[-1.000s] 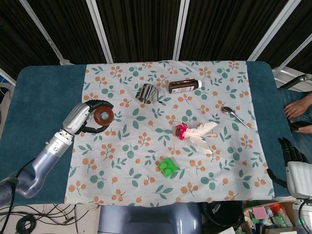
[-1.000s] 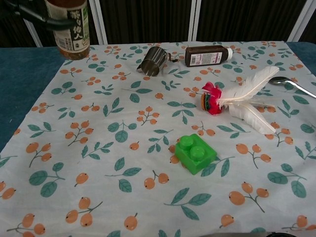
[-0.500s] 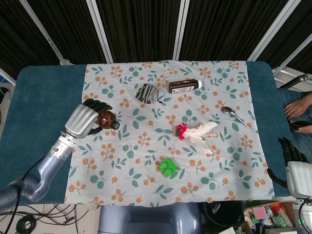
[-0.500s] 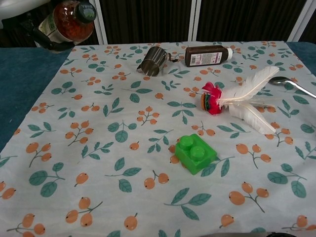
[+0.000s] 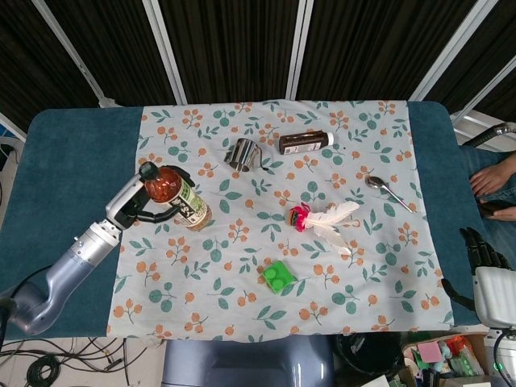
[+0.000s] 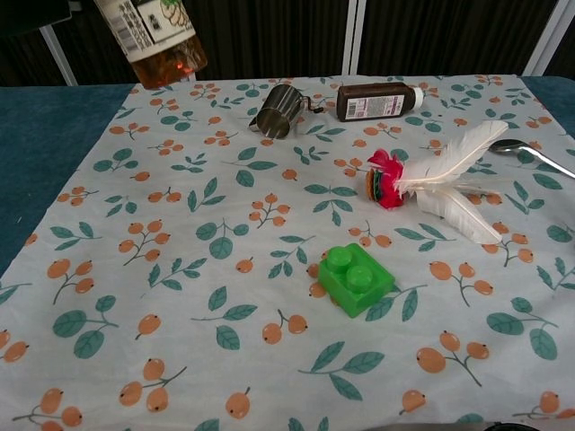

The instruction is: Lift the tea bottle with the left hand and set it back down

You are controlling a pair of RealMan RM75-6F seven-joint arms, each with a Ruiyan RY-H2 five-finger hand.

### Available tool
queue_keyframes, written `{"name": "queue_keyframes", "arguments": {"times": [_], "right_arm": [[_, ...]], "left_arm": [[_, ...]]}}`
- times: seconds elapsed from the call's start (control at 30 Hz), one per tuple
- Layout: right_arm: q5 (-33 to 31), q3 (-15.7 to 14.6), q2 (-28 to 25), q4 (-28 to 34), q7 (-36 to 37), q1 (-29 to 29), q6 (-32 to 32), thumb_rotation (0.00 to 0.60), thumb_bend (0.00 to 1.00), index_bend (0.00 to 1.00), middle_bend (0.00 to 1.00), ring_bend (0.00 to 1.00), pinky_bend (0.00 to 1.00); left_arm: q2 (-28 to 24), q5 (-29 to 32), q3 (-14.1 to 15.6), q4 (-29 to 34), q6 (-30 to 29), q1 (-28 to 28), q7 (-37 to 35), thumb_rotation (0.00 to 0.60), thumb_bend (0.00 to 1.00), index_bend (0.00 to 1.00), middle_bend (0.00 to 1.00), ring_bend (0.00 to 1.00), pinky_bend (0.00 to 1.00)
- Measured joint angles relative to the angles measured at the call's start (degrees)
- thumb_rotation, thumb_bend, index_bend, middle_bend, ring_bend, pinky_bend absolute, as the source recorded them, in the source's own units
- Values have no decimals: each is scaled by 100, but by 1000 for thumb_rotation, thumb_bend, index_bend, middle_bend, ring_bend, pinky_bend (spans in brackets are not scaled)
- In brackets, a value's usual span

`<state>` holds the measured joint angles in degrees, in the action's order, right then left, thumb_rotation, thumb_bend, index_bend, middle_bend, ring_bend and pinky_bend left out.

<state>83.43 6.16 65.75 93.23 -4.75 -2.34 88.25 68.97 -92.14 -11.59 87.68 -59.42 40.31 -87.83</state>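
Observation:
The tea bottle (image 5: 179,198), amber with a dark cap and a white label, hangs tilted above the left part of the floral cloth (image 5: 242,266). Its cap points up-left and its base down-right. My left hand (image 5: 135,203) grips it around the upper body from the left. In the chest view only the bottle's lower half (image 6: 154,34) shows at the top left, clear of the cloth, and the hand is mostly out of frame. My right hand (image 5: 480,251) stays off the table's right front corner, fingers apart and holding nothing.
A steel cup (image 5: 243,153) lies on its side at the back, with a dark brown bottle (image 5: 305,143) lying beside it. A spoon (image 5: 387,189) is at the right, a feather toy (image 5: 324,218) mid-right and a green brick (image 5: 279,276) near the front.
The left hand has swung the lifted bottle: upright a second ago, then tipped cap-forward, now leaning with the cap up-left and its base shifted right over the cloth.

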Motion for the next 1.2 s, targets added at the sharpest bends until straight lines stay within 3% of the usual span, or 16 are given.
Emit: {"name": "queue_keyframes", "arguments": {"times": [0.07, 0.17, 0.33, 0.43, 0.77, 0.87, 1.2], "right_arm": [[0, 2, 0, -2, 2, -1, 0, 600, 157, 58, 64, 175, 262], [3, 1, 2, -4, 3, -3, -1, 600, 157, 58, 64, 175, 262], [7, 1, 2, -4, 3, -1, 6, 600, 157, 58, 65, 175, 262], [6, 2, 2, -5, 2, -2, 4, 600, 157, 58, 64, 175, 262], [2, 4, 1, -12, 11, -2, 4, 600, 158, 58, 64, 175, 262], [7, 4, 1, -17, 13, -1, 9, 600, 157, 58, 64, 175, 262], [-1, 7, 5, -18, 13, 0, 11, 600, 157, 58, 64, 175, 262]], "left_arm": [[-59, -95, 46, -16, 19, 28, -976, 600, 435, 319, 348, 299, 452], [-97, -205, 122, -58, 47, 65, -1884, 600, 435, 319, 347, 298, 452], [-62, -314, 268, -158, 130, 116, -2145, 600, 434, 317, 336, 288, 451], [18, -347, 375, -242, 208, 144, -1564, 600, 433, 317, 333, 288, 449], [730, -131, 668, -619, 418, 176, 2002, 600, 433, 318, 333, 288, 447], [1075, -23, 746, -810, 424, 166, 2422, 600, 433, 320, 333, 288, 447], [1744, 47, 924, -1474, 282, 118, 2789, 600, 432, 316, 332, 288, 442]]}}
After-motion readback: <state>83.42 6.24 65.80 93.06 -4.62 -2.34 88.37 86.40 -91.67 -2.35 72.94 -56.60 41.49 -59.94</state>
